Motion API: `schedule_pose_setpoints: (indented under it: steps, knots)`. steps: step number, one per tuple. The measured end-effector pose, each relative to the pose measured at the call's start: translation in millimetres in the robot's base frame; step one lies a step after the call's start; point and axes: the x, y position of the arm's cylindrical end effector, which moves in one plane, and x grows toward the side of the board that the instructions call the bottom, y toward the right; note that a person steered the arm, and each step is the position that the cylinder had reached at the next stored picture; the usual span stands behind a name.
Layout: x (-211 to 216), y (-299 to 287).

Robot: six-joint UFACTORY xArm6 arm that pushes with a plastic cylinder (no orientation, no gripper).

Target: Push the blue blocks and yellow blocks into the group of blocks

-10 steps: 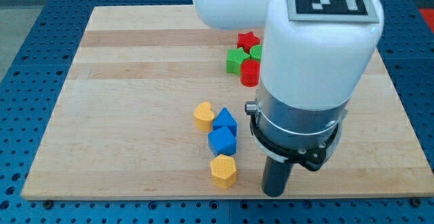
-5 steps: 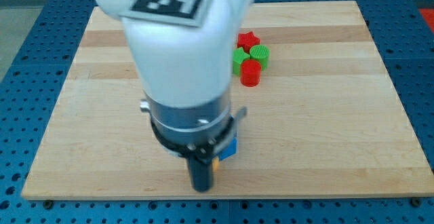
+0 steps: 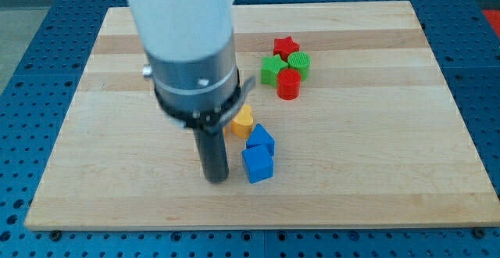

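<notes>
My tip (image 3: 216,181) rests on the board just left of the lower blue block (image 3: 258,165). A second blue block (image 3: 261,139) touches that one from above. A yellow block (image 3: 243,121) sits above them, partly hidden by the arm. A bit of another yellow block shows between it and the arm. The group stands toward the view's top right: a red star (image 3: 286,45), a green block (image 3: 299,62), another green block (image 3: 271,70) and a red cylinder (image 3: 288,84).
The wooden board (image 3: 375,164) lies on a blue perforated table (image 3: 23,133). The arm's white and grey body (image 3: 183,39) covers the board's upper left middle.
The arm swept from the view's right to the left along the bottom, then up a little. The yellow hexagon near the bottom edge is now barely visible. The blue blocks shifted slightly.
</notes>
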Motion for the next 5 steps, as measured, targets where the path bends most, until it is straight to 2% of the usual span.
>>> schedule_pose_setpoints:
  steps: [1, 2, 3, 4, 5]
  knots:
    - [41, 56]
    - [35, 83]
    - [35, 83]
    - [30, 67]
    - [-22, 49]
